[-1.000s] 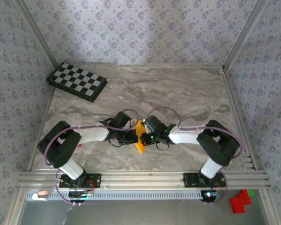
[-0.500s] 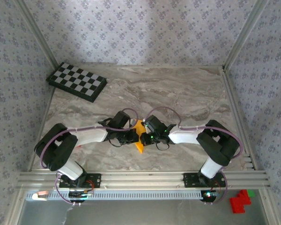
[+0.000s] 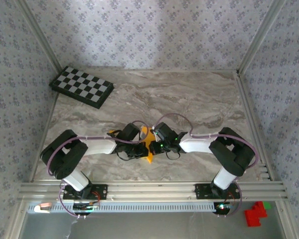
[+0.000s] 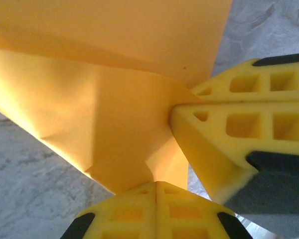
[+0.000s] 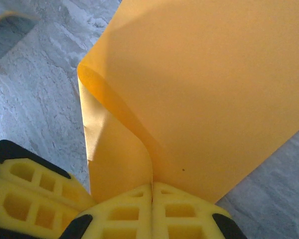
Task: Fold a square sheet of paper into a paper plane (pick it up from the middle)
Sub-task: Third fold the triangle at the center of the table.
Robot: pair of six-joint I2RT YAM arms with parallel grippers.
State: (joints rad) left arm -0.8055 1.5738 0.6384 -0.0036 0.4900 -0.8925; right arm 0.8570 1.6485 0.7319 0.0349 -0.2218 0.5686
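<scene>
The orange-yellow sheet of paper (image 3: 148,147) is folded and held between both grippers at the table's middle front. In the left wrist view the paper (image 4: 104,114) runs into my left gripper (image 4: 157,183), whose yellow fingers are pressed together on its edge. The right gripper's yellow fingers (image 4: 229,134) pinch the same sheet from the right side. In the right wrist view the paper (image 5: 204,99) curls in a soft fold and enters my right gripper (image 5: 152,185), shut on it. The left gripper's fingers (image 5: 25,199) show at the lower left there.
A black-and-white checkered board (image 3: 81,86) lies at the back left of the marble table (image 3: 189,99). Red and green blocks (image 3: 255,213) sit beyond the near rail at the lower right. Patterned walls enclose the table on three sides.
The left arm has shifted slightly right and lowered toward the paper; the sheet looks narrower and more covered between the two grippers. The right arm has stayed put.
</scene>
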